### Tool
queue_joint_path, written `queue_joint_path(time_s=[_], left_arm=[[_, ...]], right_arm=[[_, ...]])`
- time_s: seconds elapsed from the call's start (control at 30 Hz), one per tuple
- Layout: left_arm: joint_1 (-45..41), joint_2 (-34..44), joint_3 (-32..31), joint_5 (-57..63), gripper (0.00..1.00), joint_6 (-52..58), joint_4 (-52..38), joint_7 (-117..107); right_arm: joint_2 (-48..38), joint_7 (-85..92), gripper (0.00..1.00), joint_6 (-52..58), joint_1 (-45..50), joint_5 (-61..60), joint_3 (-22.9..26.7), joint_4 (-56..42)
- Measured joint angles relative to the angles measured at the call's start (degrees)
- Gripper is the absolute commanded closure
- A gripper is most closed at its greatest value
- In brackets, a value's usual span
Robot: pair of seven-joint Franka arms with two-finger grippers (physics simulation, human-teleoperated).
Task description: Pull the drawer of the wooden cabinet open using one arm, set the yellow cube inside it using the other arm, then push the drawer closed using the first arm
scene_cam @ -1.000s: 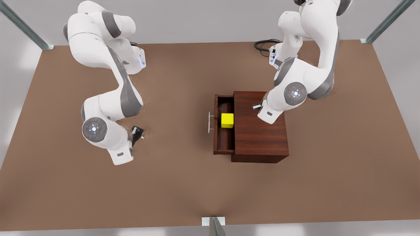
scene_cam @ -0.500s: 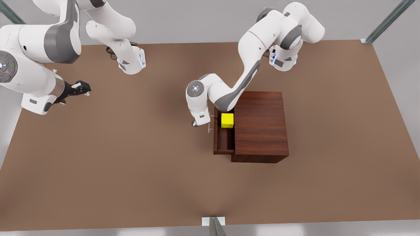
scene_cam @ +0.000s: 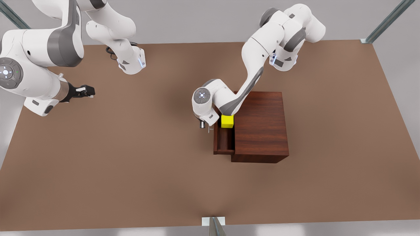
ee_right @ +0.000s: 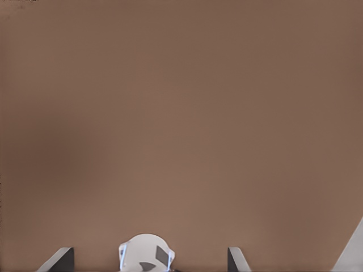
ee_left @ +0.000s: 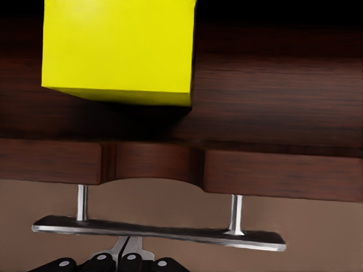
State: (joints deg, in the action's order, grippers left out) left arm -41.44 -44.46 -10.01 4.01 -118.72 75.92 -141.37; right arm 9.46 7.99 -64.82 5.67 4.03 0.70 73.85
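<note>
yellow cube (scene_cam: 227,121) in the open drawer (scene_cam: 223,139), beside the wooden cabinet (scene_cam: 261,126) | left claw (scene_cam: 204,124) pressed together, tips at the silver handle (ee_left: 159,231), pinching nothing | right claw (scene_cam: 86,90) waits over the bare surface (scene_cam: 131,164), well apart; fingers (ee_right: 57,260) spread, empty

A plain brown desk (scene_cam: 137,170) spreads across the front view, matte and bare over most of its surface. Metal frame struts slant off its corners at 11 o'clock (scene_cam: 19,23) and 1 o'clock (scene_cam: 387,21), another (scene_cam: 215,226) stands at 6 o'clock, and a black cable (scene_cam: 264,44) coils near 12 o'clock.
</note>
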Motion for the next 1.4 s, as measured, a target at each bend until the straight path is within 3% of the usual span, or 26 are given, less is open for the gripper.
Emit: queue_joint_path(time_s=[0.47, 0.67, 1.4], left_arm=[[14.37, 1.0, -12.11, 5.31, 0.79, 0.78, 3.23, -4.69], [24.71, 1.32, -21.35, 10.29, 0.79, 1.35, 6.67, -5.82], [27.76, 2.98, -23.09, 13.84, 0.79, 2.58, 8.83, -7.93]], right_arm=[[0.53, -4.35, 0.0, 0.32, 0.79, -1.59, -0.44, 0.0], [0.66, -5.4, 0.0, 0.52, 0.97, -1.91, -0.66, 0.0], [0.79, -6.83, 0.0, 0.71, 1.07, -2.58, -0.45, -0.09]])
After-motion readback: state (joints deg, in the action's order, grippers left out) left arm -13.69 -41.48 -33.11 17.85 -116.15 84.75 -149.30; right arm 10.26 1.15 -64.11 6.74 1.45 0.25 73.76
